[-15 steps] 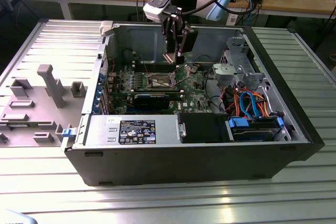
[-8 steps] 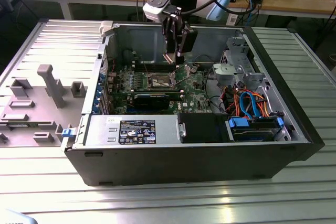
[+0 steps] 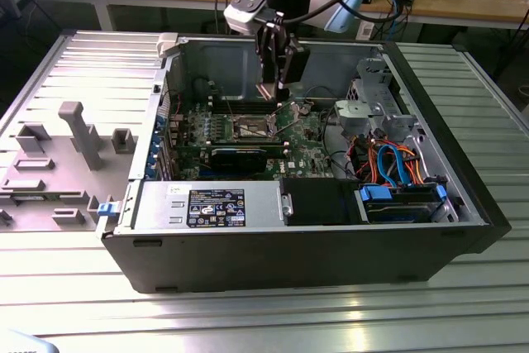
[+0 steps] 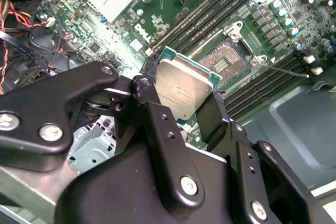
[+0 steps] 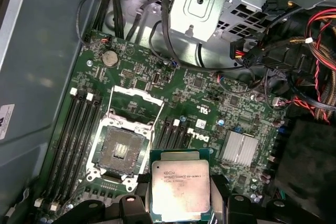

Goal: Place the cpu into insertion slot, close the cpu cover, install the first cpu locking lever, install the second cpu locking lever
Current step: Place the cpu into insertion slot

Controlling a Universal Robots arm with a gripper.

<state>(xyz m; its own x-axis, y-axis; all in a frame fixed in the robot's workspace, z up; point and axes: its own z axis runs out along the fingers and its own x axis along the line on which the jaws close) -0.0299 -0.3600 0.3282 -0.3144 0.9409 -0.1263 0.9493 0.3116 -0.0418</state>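
Note:
My gripper is shut on the cpu, a thin square chip with a pale silvery face, held by two opposite edges between the black fingers. The cpu hangs above the green board, beside and apart from the insertion slot. The slot's dark centre lies bare inside its silvery rim. The cpu cover stands raised at the slot's far edge. A thin wire lever sticks out past the slot. In the exterior view my gripper hovers inside the open case, well above the slot.
Long memory slots flank the socket on both sides. A finned heatsink and a long black card lie nearby. A metal drive cage and orange and blue cables fill the exterior view's right. Case walls ring the board.

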